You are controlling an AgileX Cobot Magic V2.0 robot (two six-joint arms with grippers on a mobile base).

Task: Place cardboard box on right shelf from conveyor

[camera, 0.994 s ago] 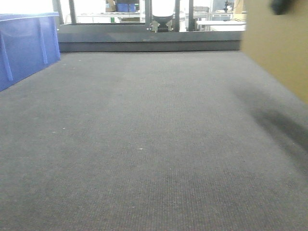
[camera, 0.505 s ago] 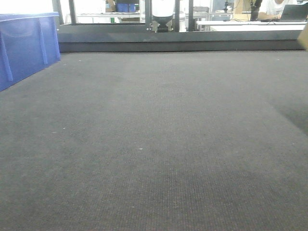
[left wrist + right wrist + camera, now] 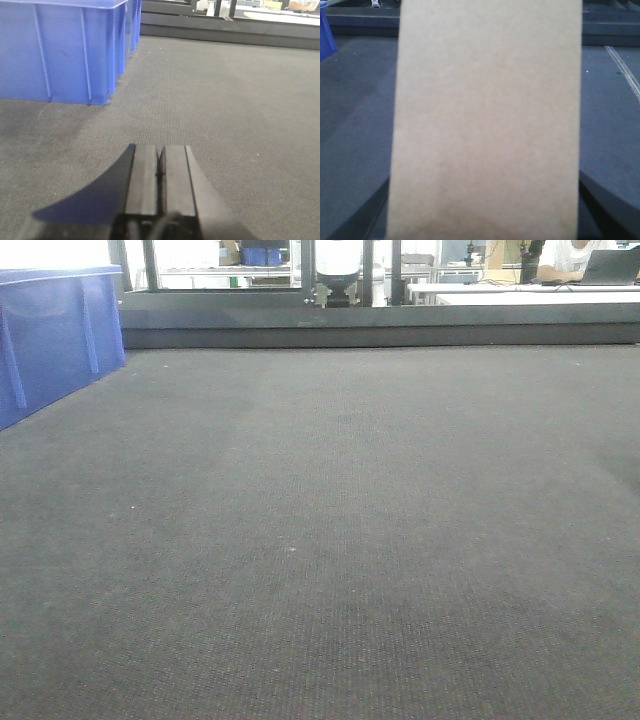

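The plain tan cardboard box (image 3: 487,100) fills the middle of the right wrist view, held upright above the dark grey conveyor (image 3: 320,540). My right gripper (image 3: 484,176) is shut on the cardboard box, and its dark fingers (image 3: 355,217) show at both lower sides of the carton. Low over the belt, my left gripper (image 3: 160,148) is shut with nothing between its pads. The front view shows neither the box nor either gripper. The right shelf is out of view.
A blue plastic bin (image 3: 65,47) stands on the belt to the left, also seen as a blue bin (image 3: 55,335) in the front view. A dark raised rail (image 3: 380,328) closes the belt's far end. A toothed strip (image 3: 626,70) runs along the right edge.
The cardboard box, at the front view's right edge a second ago, has moved out of that view to the right. Its shadow on the belt has shrunk away.
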